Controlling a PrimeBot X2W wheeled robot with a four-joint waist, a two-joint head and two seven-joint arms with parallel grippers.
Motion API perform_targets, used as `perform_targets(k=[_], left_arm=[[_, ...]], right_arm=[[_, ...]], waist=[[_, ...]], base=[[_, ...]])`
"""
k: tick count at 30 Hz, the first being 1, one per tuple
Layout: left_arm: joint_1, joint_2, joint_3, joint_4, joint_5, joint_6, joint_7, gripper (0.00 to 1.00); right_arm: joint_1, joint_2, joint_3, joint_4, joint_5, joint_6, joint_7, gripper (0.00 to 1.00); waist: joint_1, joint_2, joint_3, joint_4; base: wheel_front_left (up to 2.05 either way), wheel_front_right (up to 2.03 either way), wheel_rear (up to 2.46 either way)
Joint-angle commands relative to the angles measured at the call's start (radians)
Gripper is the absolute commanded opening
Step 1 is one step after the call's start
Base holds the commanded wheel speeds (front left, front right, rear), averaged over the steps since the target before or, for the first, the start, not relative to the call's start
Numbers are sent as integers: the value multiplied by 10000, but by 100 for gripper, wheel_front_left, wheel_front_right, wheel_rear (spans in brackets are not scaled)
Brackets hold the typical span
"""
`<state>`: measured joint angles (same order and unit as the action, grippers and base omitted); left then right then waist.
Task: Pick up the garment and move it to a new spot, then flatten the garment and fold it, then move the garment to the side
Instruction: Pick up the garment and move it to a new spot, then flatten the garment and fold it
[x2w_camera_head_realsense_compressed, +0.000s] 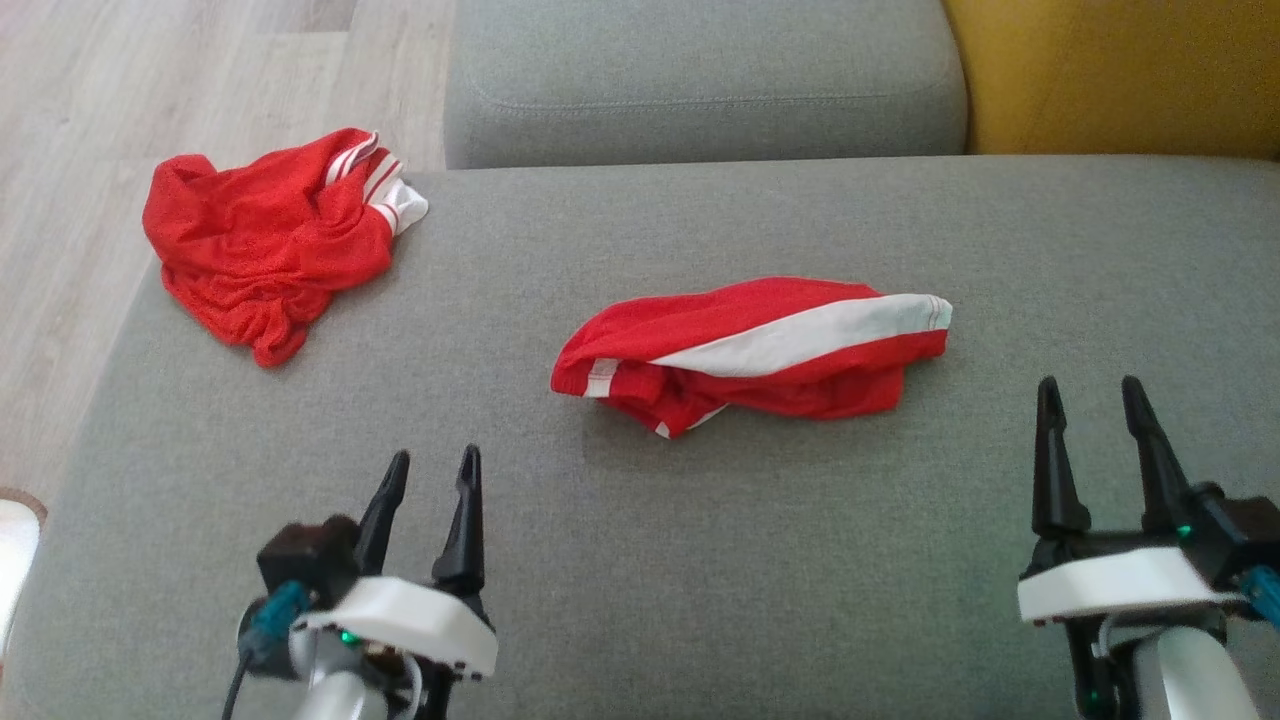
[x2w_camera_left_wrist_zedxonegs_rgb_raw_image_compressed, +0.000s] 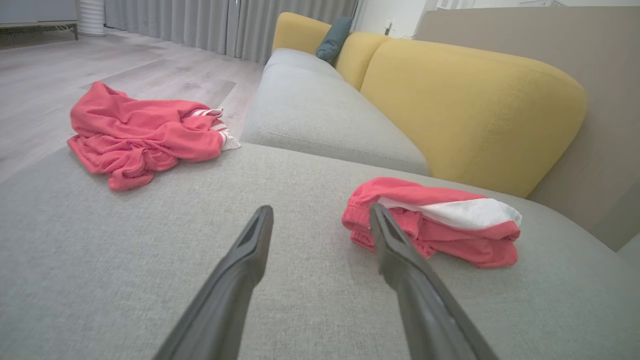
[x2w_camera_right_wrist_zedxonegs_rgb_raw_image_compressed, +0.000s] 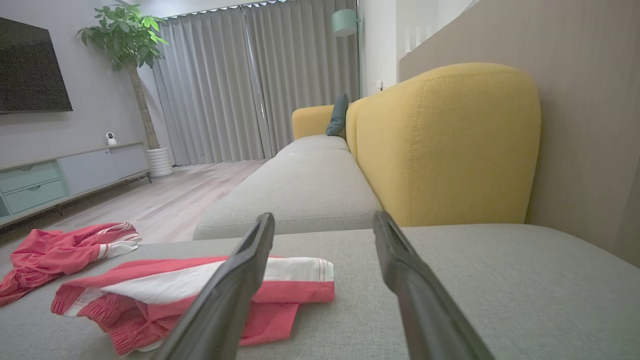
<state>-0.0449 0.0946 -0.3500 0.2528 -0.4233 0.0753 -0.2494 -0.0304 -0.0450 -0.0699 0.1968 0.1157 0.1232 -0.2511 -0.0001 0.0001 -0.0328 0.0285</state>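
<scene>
A red garment (x2w_camera_head_realsense_compressed: 760, 350) with a broad white stripe lies in a loose, layered bundle near the middle of a grey seat (x2w_camera_head_realsense_compressed: 700, 560). It looks thin, light and limp. We judge it will sag and let its layers slide apart if lifted by one edge. The surest holds seem to be its two ends, the gathered waistband toward the seat's left and the striped end toward the seat's right. Each pinch should go through all the layers at once.

Our left gripper (x2w_camera_head_realsense_compressed: 435, 455) hovers over the seat's near edge, left of centre. Its two dark fingers are spread apart and hold nothing. Our right gripper (x2w_camera_head_realsense_compressed: 1088, 385) hovers over the seat's near right part, also spread and empty. Neither touches the cloth.

A second red garment (x2w_camera_head_realsense_compressed: 260, 240), crumpled, sits on the seat's far left corner. A pale wood floor (x2w_camera_head_realsense_compressed: 100, 100) lies beyond that corner, and a yellow backrest (x2w_camera_head_realsense_compressed: 1110, 70) rises past the seat's far right.

From above, the head view gives the bundle's whole outline and the slant of its stripe. The low left wrist view shows the puckered waistband and how thick the stack is. The right wrist view shows ruffled layers under the stripe. It also shows grey curtains (x2w_camera_right_wrist_zedxonegs_rgb_raw_image_compressed: 250, 80), a potted plant (x2w_camera_right_wrist_zedxonegs_rgb_raw_image_compressed: 125, 35) and a dark television (x2w_camera_right_wrist_zedxonegs_rgb_raw_image_compressed: 30, 65) far beyond the seat.
</scene>
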Motion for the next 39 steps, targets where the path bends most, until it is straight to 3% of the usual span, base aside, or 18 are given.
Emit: perform_targets(k=[1, 17, 30, 39], left_arm=[[-206, -33, 466, -403, 149, 26, -123, 100], [207, -359, 917, -309, 837, -368, -124, 100], [206, -421, 1038, -203, 1006, -432, -124, 100], [-795, -440, 122, 709, 411, -632, -92, 100]], right_arm=[[-167, -52, 261, -355, 82, 75, -107, 100], [19, -52, 377, -90, 104, 75, -107, 100], [-19, -52, 385, -81, 86, 75, -107, 100], [-334, -52, 543, -156, 6, 75, -107, 100]], waist=[[1, -1, -20, 1], [1, -1, -73, 75], [1, -1, 76, 47], [1, -1, 692, -274]], base=[[0, 0, 0], [0, 0, 0], [0, 0, 0], [0, 0, 0]])
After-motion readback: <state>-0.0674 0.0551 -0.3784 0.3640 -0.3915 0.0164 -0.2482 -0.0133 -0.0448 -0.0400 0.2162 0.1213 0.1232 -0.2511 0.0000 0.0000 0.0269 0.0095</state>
